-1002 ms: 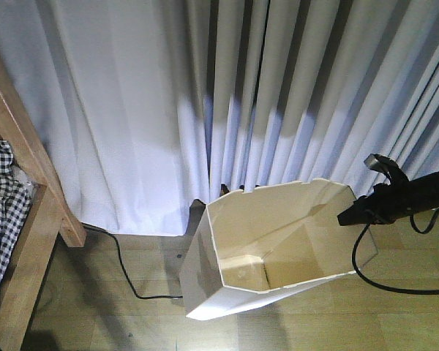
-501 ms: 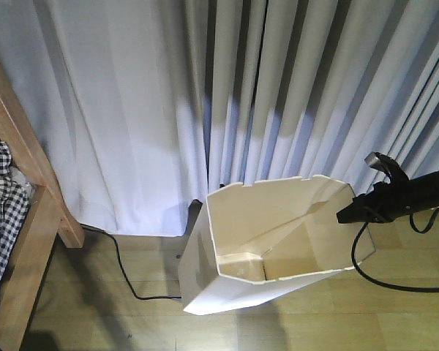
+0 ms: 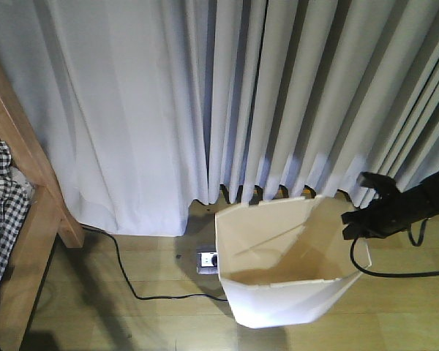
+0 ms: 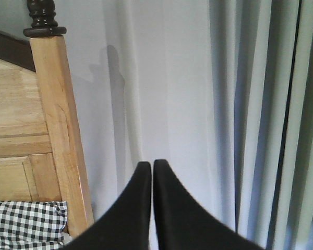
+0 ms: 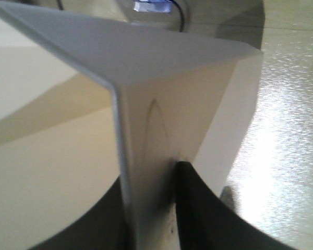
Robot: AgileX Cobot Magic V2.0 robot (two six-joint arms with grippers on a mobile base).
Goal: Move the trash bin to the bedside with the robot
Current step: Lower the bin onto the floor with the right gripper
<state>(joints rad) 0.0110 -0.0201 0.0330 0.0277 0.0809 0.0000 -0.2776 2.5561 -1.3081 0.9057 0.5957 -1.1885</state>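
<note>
the tall off-white faceted plastic trash bin (image 3: pixel 278 303) stands at 5 o'clock in the front view, before the pale pleated curtain (image 3: pixel 132 110). the thin black right gripper (image 3: pixel 355 223) clamps its 3 o'clock rim. the light wooden, gingham-covered bed (image 3: pixel 36 219) sits well apart at 9 o'clock. the black left gripper (image 4: pixel 148 165) is clenched, empty.

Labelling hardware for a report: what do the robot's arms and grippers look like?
The right arm is thin and black, with a black cable looping beneath it. The left gripper has two smooth black fingers, curved and tapering to points. No markings show.
</note>
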